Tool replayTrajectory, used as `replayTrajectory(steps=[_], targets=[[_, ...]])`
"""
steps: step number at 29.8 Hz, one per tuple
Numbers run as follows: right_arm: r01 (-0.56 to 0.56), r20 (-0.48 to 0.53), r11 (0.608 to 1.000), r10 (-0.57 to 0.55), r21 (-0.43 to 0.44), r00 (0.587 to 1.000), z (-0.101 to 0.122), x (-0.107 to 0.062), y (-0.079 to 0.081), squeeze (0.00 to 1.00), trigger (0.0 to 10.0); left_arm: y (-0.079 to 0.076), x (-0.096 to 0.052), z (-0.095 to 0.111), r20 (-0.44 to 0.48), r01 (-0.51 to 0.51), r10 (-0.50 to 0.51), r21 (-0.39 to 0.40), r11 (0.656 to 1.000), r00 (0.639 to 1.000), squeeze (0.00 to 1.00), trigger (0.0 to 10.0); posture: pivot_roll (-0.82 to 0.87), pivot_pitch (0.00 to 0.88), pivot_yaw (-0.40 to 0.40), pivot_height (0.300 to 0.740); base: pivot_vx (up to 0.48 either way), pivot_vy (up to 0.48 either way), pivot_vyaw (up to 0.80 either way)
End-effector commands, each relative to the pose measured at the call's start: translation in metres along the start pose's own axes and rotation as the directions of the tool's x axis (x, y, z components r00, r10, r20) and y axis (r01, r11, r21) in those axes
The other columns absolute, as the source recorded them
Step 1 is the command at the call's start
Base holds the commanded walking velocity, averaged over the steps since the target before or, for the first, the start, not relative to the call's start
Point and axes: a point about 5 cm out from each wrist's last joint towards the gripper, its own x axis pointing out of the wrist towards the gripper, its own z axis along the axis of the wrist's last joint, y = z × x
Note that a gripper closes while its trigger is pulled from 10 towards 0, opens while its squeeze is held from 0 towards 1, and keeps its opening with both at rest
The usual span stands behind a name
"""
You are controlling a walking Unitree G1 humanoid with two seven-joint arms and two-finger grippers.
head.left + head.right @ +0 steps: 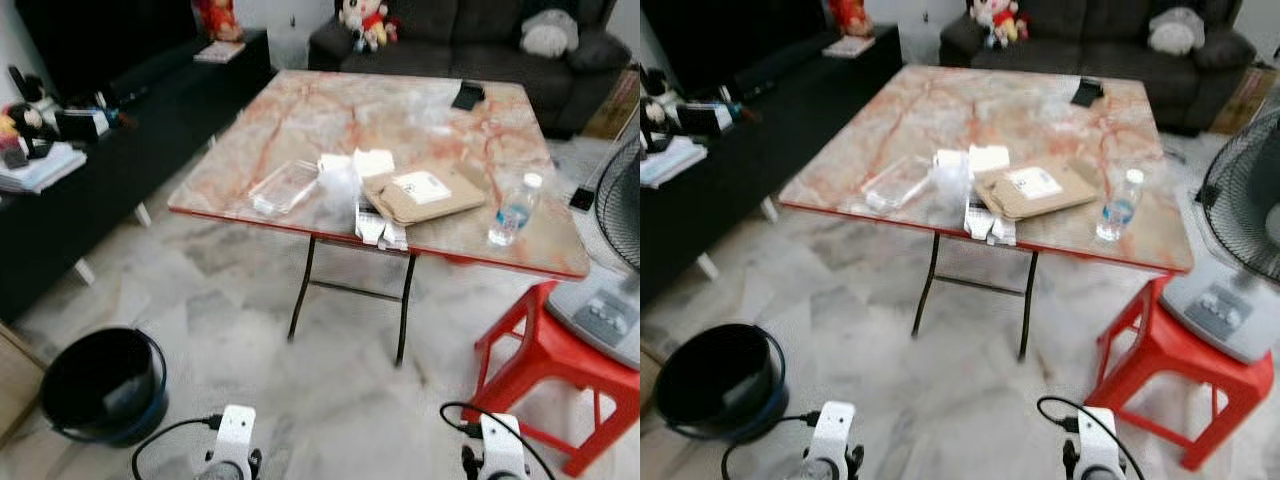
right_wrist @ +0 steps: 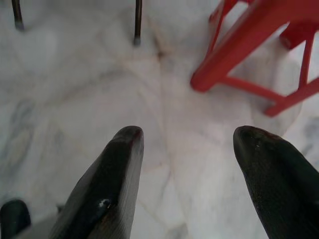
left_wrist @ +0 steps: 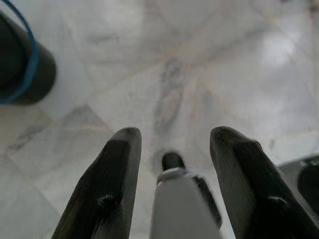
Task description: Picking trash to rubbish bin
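Both grippers hang parted and empty over the floor: left gripper (image 3: 172,144), right gripper (image 2: 187,144). Trash sits on the table (image 1: 300,110): plastic container (image 1: 284,186), crumpled wrap (image 1: 338,180), bottle (image 1: 515,208). The bin (image 1: 104,385) stands well apart; a long carry risks dropping the slippery wrap.

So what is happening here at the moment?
The robot stands before a folding table with nothing in either tool. Trash lies near the table's front edge: a brown envelope, a clear plastic box, crumpled plastic and a water bottle. The black bin waits on the floor to its left. Both tools hang open above the floor.
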Motion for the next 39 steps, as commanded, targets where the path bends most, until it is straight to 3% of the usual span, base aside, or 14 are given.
replayTrajectory(steps=[1, 9, 15, 21, 26, 33, 38, 39], targets=[[-0.020, 0.006, 0.999, 0.019, 0.032, 1.000, 0.003, 0.001, 0.008, 0.00, 10.0, 0.012, -0.001, -0.006, -0.021, -0.028, 0.028, 0.007, 1.000, 0.999, 0.00, 10.0, -0.11, 0.019, -0.002, 0.740, 0.364, 0.000, 0.00], [-0.024, 0.024, 0.999, 0.023, 0.043, 0.999, 0.007, 0.001, 0.009, 0.00, 10.0, 0.011, 0.000, 0.002, 0.007, -0.018, 0.017, 0.030, 0.999, 1.000, 0.00, 10.0, -0.11, 0.003, -0.001, 0.740, 0.365, 0.000, 0.00], [-0.026, 0.060, 0.999, 0.023, 0.046, 0.998, 0.014, 0.002, 0.008, 0.00, 10.0, 0.009, 0.002, 0.017, 0.068, 0.000, -0.006, 0.090, 0.996, 0.998, 0.00, 10.0, -0.11, 0.000, 0.000, 0.740, 0.355, 0.000, 0.00], [-0.012, 0.189, 1.000, 0.013, -0.010, 0.982, 0.043, 0.004, 0.000, 0.00, 10.0, 0.007, 0.003, 0.060, 0.260, -0.030, -0.025, 0.205, 0.978, 0.965, 0.00, 10.0, -0.11, 0.000, -0.006, 0.740, 0.318, 0.000, 0.00], [0.007, 0.293, 0.998, 0.010, -0.058, 0.956, 0.066, 0.004, -0.006, 0.00, 10.0, -0.001, -0.002, 0.096, 0.428, -0.052, -0.074, 0.277, 0.959, 0.901, 0.00, 10.0, -0.11, 0.000, -0.011, 0.740, 0.053, 0.000, 0.00], [-0.015, 0.532, 0.994, 0.070, -0.108, 0.844, 0.115, -0.006, -0.005, 0.00, 10.0, -0.021, -0.018, 0.156, 0.649, -0.047, -0.144, 0.268, 0.962, 0.747, 0.00, 10.0, -0.11, 0.000, -0.019, 0.740, 0.000, 0.000, 0.00], [-0.018, 0.552, 0.994, 0.076, -0.110, 0.831, 0.119, -0.007, -0.004, 0.00, 10.0, -0.023, -0.020, 0.161, 0.669, -0.045, -0.149, 0.263, 0.964, 0.728, 0.00, 10.0, -0.11, 0.000, -0.019, 0.740, 0.000, 0.000, 0.00], [-0.029, 0.586, 0.993, 0.093, -0.119, 0.805, 0.125, -0.010, -0.001, 0.00, 10.0, -0.025, -0.023, 0.169, 0.696, -0.043, -0.154, 0.257, 0.965, 0.701, 0.00, 10.0, -0.11, 0.000, -0.019, 0.740, 0.000, 0.000, 0.00]])
